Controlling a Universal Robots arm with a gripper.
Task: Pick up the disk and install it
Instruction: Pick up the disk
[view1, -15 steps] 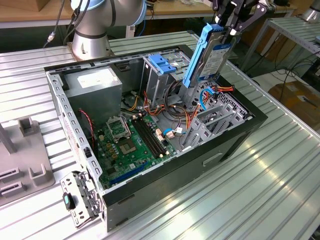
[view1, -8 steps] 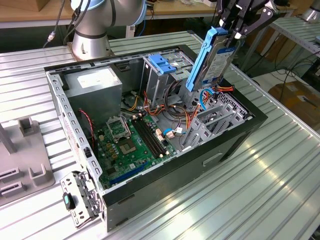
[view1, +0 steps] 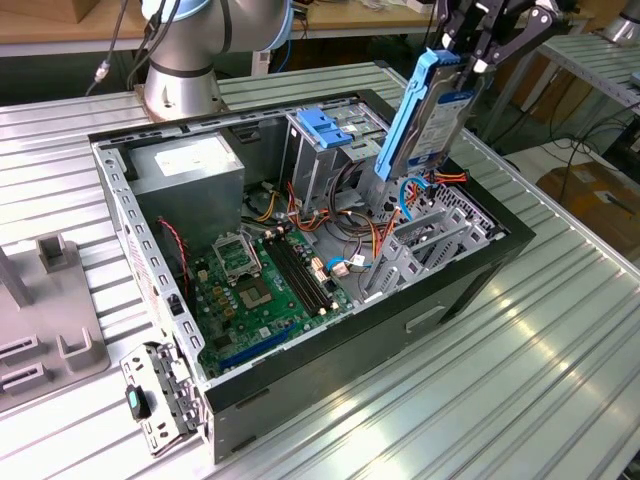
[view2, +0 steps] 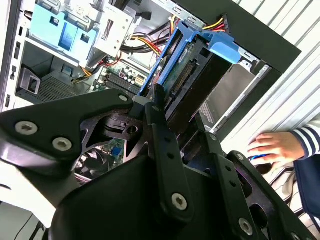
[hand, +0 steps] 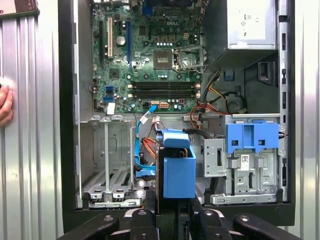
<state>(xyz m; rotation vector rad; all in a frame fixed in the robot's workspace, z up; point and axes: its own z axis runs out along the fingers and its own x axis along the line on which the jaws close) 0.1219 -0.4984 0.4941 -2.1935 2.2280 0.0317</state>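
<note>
My gripper (view1: 462, 58) is shut on the upper end of the disk (view1: 428, 118), a silver-grey drive in a bright blue carrier. The disk hangs steeply tilted, almost upright, over the open black computer case (view1: 470, 290). Its lower end reaches down between the metal drive cage (view1: 322, 165) and the empty bay (view1: 432, 245), close to the orange and blue cables (view1: 415, 190). In both wrist views the black fingers (view2: 159, 131) flank the disk (view2: 186, 80). In the first wrist view the disk (hand: 178, 172) shows end-on above the gripper (hand: 172, 202).
A blue plastic bracket (view1: 325, 128) tops the drive cage (hand: 250, 170). The motherboard (view1: 262, 285) and power supply (view1: 190, 165) fill the case's other half. A person's hand (view2: 276, 146) rests on the ribbed table beside the case. A grey fixture (view1: 50, 320) stands at the exterior view's left.
</note>
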